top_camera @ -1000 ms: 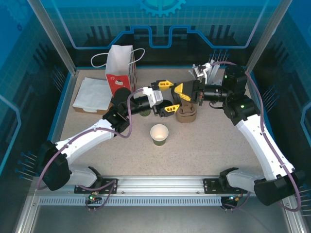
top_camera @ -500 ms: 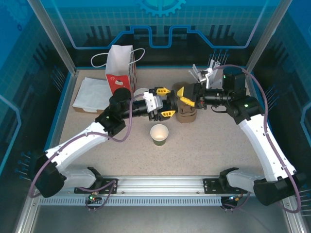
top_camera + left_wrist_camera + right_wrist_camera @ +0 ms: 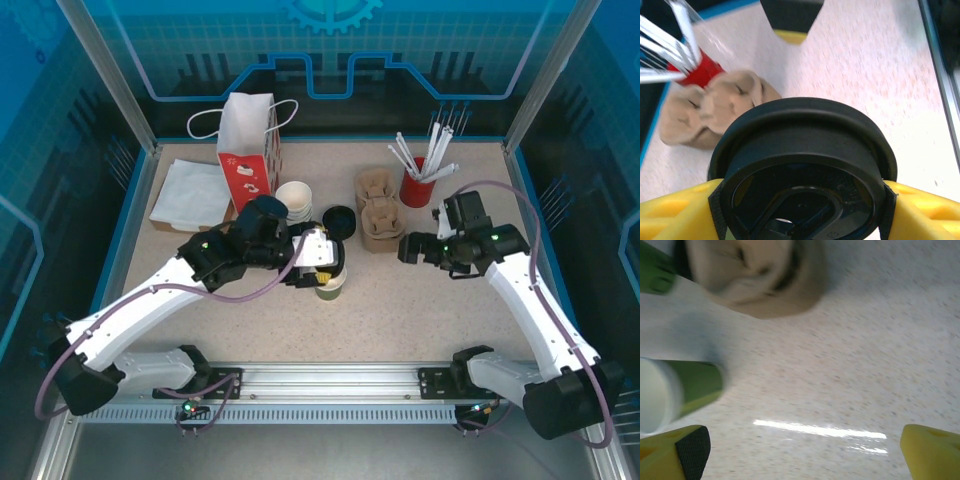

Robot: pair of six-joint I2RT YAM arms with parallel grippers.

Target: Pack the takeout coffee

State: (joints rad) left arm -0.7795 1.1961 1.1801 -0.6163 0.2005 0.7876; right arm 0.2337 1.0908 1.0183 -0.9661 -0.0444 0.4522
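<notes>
left wrist view shows the left gripper [image 3: 800, 200] clamped on a round black plastic lid [image 3: 802, 150]. top view shows that arm bent low over the dark green paper cup [image 3: 329, 289] mid-table. the right gripper [image 3: 805, 445] gapes wide, its arm elbowed and pointing left near the tan cardboard carrier [image 3: 378, 210].

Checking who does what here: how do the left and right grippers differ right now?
The left gripper is shut on the black lid; the right gripper is open and holds nothing. The left gripper is above the green cup; the right gripper is off to the side, over the table. Both have yellow fingers.
</notes>
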